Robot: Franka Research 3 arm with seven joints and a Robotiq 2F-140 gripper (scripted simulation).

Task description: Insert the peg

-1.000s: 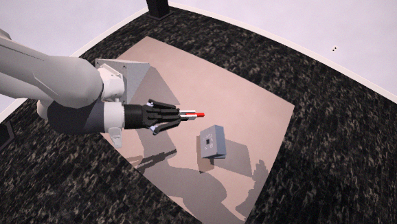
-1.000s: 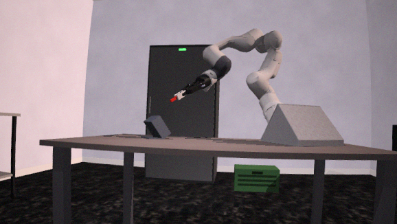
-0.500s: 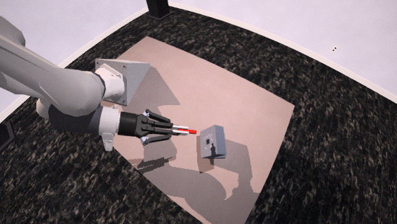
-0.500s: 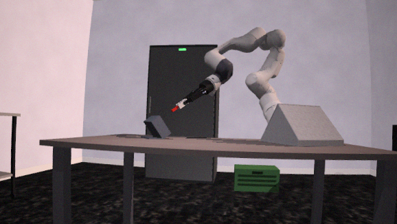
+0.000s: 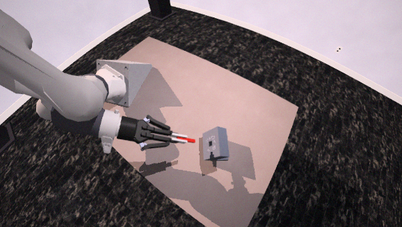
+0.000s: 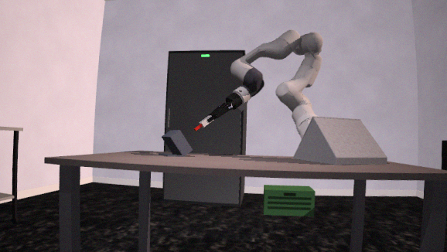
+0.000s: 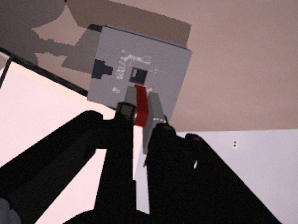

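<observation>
My gripper (image 5: 181, 138) is shut on a red peg (image 5: 188, 140), whose red tip sticks out past the fingertips. The peg points down at a slant toward the grey sloped panel (image 5: 215, 143) on the table. The panel's small dark square hole (image 5: 210, 143) faces the peg, a short gap away. In the side view the peg (image 6: 199, 126) hangs in the air above and to the right of the panel (image 6: 176, 142). In the wrist view the peg (image 7: 140, 106) lines up just below the hole (image 7: 136, 74) on the panel face (image 7: 139, 78).
The arm's grey wedge-shaped base mount (image 5: 129, 80) stands at the table's far left; it also shows in the side view (image 6: 340, 142). A green crate (image 6: 288, 200) sits on the floor under the table. A dark door (image 6: 205, 124) is behind.
</observation>
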